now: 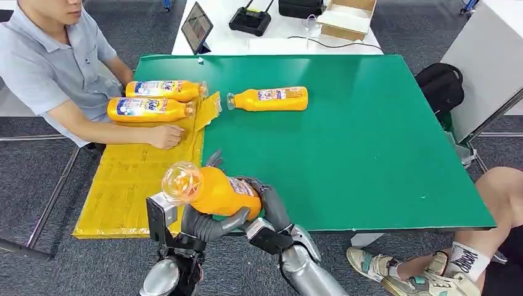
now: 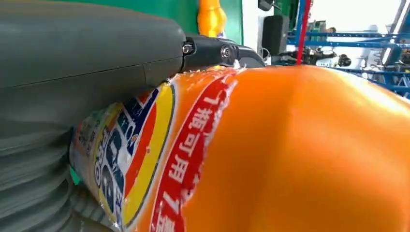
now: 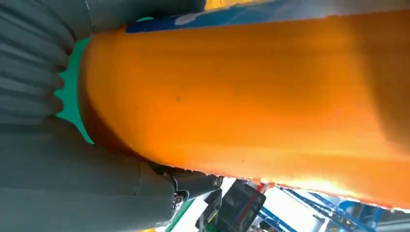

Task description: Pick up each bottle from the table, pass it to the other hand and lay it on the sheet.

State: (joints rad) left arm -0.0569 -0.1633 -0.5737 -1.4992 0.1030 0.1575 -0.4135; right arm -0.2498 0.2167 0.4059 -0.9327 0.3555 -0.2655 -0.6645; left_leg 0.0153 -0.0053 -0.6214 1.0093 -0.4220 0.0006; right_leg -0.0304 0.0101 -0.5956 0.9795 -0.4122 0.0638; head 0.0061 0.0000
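Observation:
An orange bottle [image 1: 216, 192] with a clear cap is held above the table's front edge, cap tilted up toward me. My left hand [image 1: 206, 225] grips it from below and my right hand [image 1: 270, 206] wraps its base end. Up close, the bottle's label [image 2: 145, 145] lies against the left hand's grey thumb [image 2: 87, 53], and the bottle's orange side [image 3: 241, 106] lies along the right hand's thumb [image 3: 96, 179]. Two more bottles [image 1: 163, 90] [image 1: 150, 109] lie on the yellow sheet [image 1: 129, 179]. Another bottle [image 1: 271, 98] lies on the green table [image 1: 370, 154].
A seated person rests a hand [image 1: 166, 135] on the sheet beside the laid bottles. Another person's legs and shoes [image 1: 432, 271] are at the front right. A white table behind holds a tablet [image 1: 196, 28], a controller [image 1: 250, 20] and a box [image 1: 345, 17].

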